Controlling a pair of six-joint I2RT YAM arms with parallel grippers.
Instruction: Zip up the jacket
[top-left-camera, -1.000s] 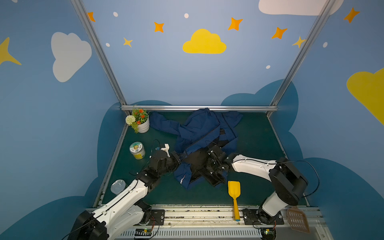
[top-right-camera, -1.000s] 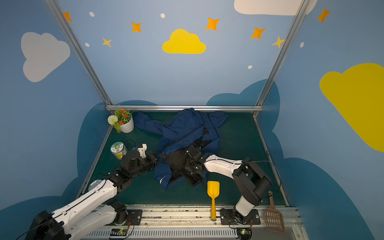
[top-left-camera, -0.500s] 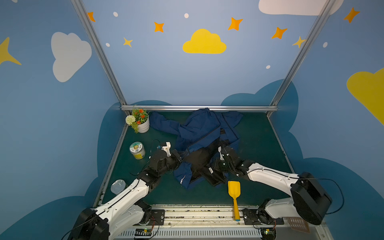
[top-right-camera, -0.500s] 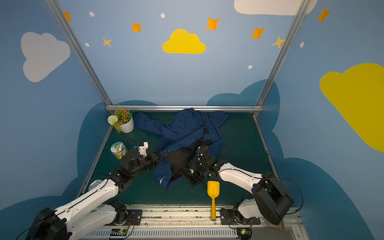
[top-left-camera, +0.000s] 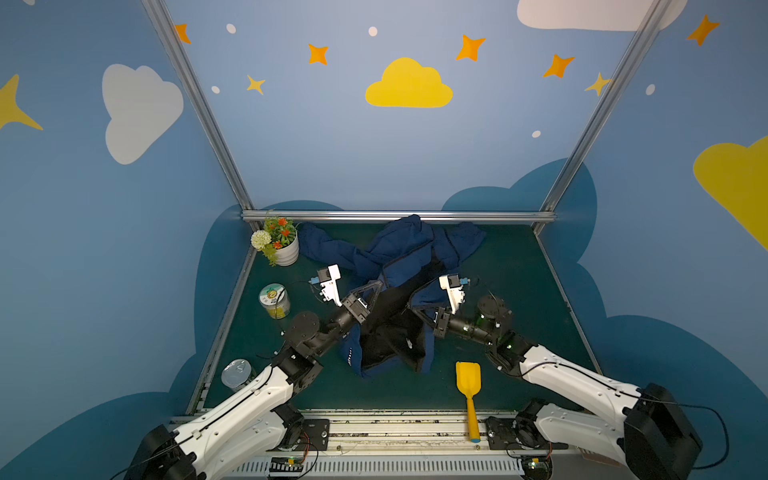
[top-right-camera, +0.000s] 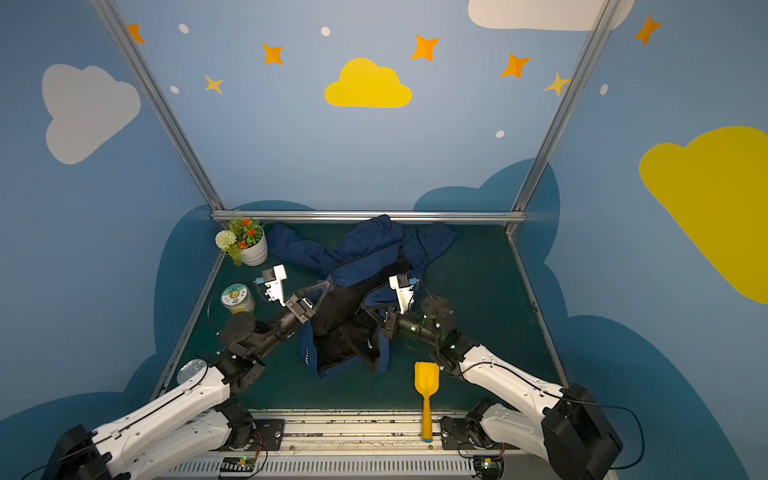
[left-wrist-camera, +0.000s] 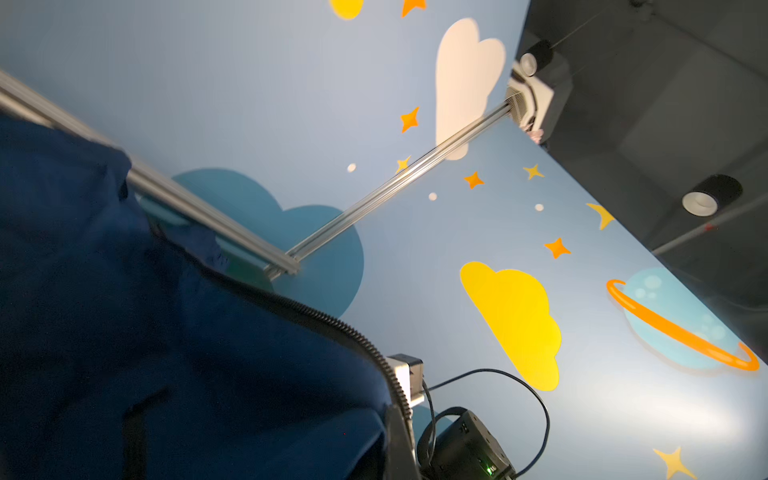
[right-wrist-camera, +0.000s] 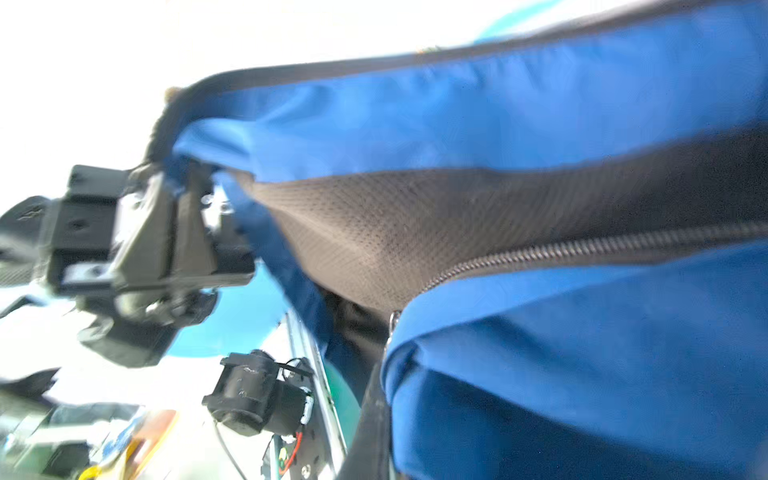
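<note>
Right tool shifted, clamping jacket edge.

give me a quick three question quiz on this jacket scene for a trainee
1. True or false: the jacket is fully zipped.
2. What colour is the scoop lying near the right arm's base? A yellow, B red, C green.
3. How many claws are shut on the jacket?

Key:
1. False. Its front lies open with the black lining showing.
2. A.
3. Two. The left claw and the right claw each pinch a front edge.
</note>
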